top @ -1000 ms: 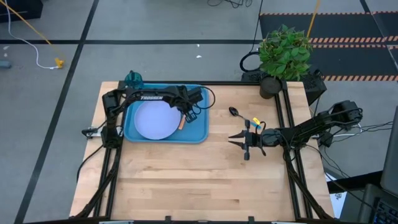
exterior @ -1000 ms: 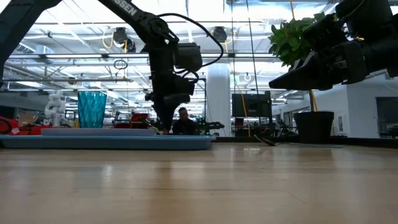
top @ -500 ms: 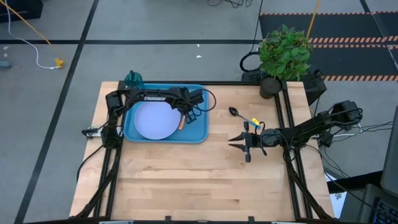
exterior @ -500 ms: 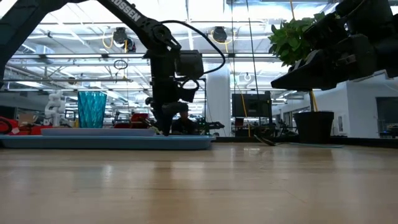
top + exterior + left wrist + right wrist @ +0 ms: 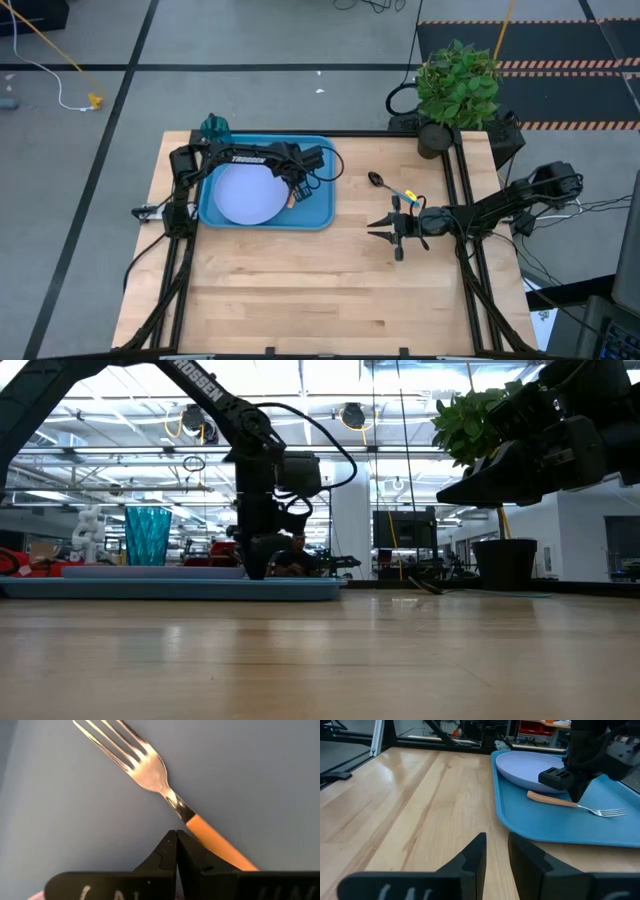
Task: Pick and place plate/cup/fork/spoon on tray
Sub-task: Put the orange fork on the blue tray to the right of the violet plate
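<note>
The blue tray (image 5: 316,214) lies at the table's far left with the pale plate (image 5: 245,195) flat on its left part. The orange-handled fork (image 5: 292,199) lies flat on the tray floor just right of the plate, as the right wrist view (image 5: 555,800) also shows. My left gripper (image 5: 176,836) is shut and points down over the fork's handle. The teal cup (image 5: 213,126) stands upright just beyond the tray's far left corner. The blue-handled spoon (image 5: 380,181) lies on the bare table. My right gripper (image 5: 378,229) hovers open near it, above the table. My left gripper's shut fingertips stand from above at the fork's orange handle, close to its metal neck (image 5: 200,826). I cannot tell whether they touch it. The fork lies flat on the tray, tines (image 5: 107,737) pointing away from the plate.
A potted plant (image 5: 456,82) stands at the table's far right corner. Bare wood spreads over the near half of the table (image 5: 320,290). Black frame rails run along both sides.
My left arm's wrist has shifted a little toward the table's left edge, over the plate's rim. The fork stays where it was on the tray.
</note>
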Tool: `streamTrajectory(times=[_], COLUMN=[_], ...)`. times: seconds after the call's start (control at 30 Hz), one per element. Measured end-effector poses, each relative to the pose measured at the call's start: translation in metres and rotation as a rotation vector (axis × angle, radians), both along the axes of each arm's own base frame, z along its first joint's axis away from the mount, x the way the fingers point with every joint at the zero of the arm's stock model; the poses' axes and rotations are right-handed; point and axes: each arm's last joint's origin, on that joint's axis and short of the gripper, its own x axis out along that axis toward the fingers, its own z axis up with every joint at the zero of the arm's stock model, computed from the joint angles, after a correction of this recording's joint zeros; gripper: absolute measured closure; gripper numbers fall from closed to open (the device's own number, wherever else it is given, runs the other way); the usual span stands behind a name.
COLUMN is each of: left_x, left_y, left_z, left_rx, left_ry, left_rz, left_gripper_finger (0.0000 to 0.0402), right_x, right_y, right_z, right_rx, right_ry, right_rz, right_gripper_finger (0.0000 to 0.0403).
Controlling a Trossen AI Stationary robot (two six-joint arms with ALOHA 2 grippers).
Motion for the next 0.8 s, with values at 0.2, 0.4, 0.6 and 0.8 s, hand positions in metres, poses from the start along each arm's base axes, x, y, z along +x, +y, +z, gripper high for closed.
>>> streamTrajectory(times=[0.2, 0.4, 0.6, 0.8], left_x=[-0.001, 0.001, 0.004, 0.008], left_y=[-0.006, -0.012, -0.022, -0.031], left_z=[-0.004, -0.002, -0.001, -0.001], left_rx=[-0.032, -0.042, -0.086, -0.091], left_ry=[0.000, -0.010, -0.022, -0.029], left_rz=[-0.003, -0.008, -0.030, -0.038], left_gripper_finger=[0.0396, 0.0396, 0.0396, 0.0396], right_x=[0.000, 0.000, 0.000, 0.000], right_y=[0.001, 0.001, 0.001, 0.001], right_z=[0.000, 0.000, 0.000, 0.000], right_rx=[0.002, 0.002, -0.004, -0.005], right_ry=[0.001, 0.001, 0.001, 0.001], right_rz=[0.026, 0.026, 0.028, 0.028], right_gripper_finger=[0.0332, 0.0332, 0.0332, 0.0332])
